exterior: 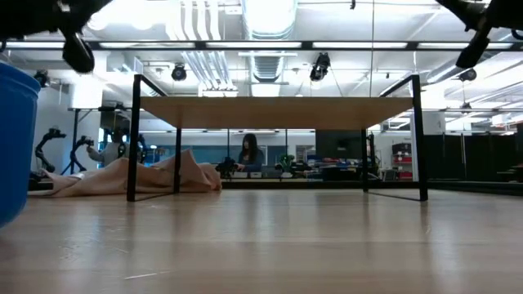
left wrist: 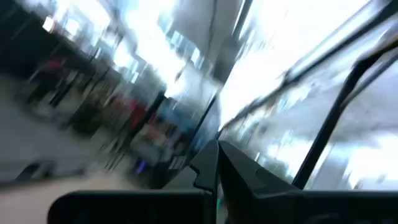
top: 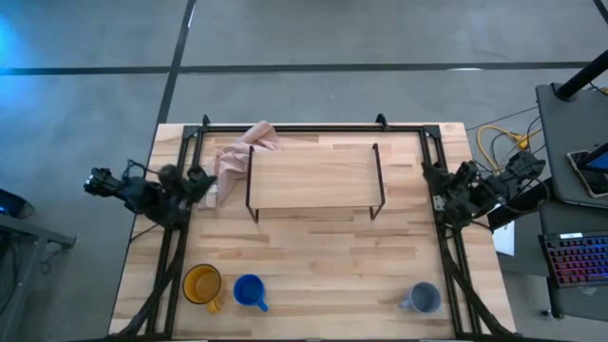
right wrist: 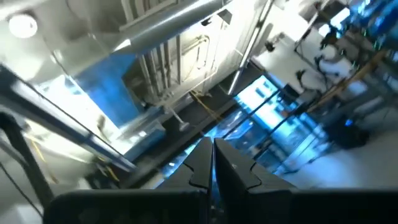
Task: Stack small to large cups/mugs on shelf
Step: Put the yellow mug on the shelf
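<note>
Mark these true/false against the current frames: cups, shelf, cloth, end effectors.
1. The shelf top holds no mugs. True.
2. The yellow mug and the blue mug stand side by side near the front left of the table. True.
3. The grey-blue mug sits between the yellow and blue ones. False: it stands alone toward the front right.
4. The pink cloth lies at the shelf's right end. False: it is bunched at the shelf's left end, near the table's back edge.
5. The left end effector holds a mug. False: it is shut on nothing, beside the cloth; the right end effector is also shut on nothing, off the shelf's right end.
</note>
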`<state>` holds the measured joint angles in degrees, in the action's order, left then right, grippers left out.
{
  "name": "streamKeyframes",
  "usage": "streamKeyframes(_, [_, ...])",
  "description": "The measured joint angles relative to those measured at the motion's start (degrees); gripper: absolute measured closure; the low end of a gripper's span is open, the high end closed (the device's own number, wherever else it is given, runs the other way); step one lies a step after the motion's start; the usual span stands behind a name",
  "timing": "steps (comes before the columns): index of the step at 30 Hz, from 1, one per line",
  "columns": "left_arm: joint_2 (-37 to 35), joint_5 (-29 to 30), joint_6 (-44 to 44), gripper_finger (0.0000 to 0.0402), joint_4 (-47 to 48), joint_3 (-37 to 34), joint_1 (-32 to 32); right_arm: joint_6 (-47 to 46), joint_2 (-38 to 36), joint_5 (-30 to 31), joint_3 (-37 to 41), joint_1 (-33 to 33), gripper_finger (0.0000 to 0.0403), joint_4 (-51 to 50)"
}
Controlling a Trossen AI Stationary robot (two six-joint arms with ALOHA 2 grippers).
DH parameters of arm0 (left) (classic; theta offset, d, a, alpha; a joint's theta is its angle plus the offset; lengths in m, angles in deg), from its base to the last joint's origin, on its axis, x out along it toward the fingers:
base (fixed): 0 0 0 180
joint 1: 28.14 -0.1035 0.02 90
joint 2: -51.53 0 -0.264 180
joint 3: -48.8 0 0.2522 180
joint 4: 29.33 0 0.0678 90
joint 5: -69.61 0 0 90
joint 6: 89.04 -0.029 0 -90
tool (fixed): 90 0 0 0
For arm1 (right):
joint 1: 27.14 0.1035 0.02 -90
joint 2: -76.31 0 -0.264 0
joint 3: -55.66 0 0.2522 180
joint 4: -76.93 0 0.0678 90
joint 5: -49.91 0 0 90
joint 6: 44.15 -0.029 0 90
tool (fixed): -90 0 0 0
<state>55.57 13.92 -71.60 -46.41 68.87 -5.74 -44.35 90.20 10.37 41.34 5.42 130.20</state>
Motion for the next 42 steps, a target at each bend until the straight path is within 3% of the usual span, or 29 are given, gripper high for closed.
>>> streamKeyframes(7, [0.0, 1.5, -9.1, 0.0402, -11.1, 0.2, -0.1, 11.8, 0.0, 0.6, 0.0, 0.0, 0.0392, -0.2])
streamKeyframes(12, [0.1, 1.4, -16.2, 0.0402, -12.6, 0.2, -0.1, 4.6, 0.6, -3.9, 0.0, 0.0, 0.0392, -0.3])
streamKeyframes(18, [0.4, 0.5, -23.4, 0.0402, -15.9, 0.8, -0.1, 2.3, 0.4, -2.8, 0.0, 0.0, 0.0392, -0.3])
streamKeyframes(42, [0.8, -0.6, -23.8, 0.0402, -16.2, 0.9, -0.1, -1.3, 0.6, -0.9, 0.0, 0.0, 0.0392, -0.7])
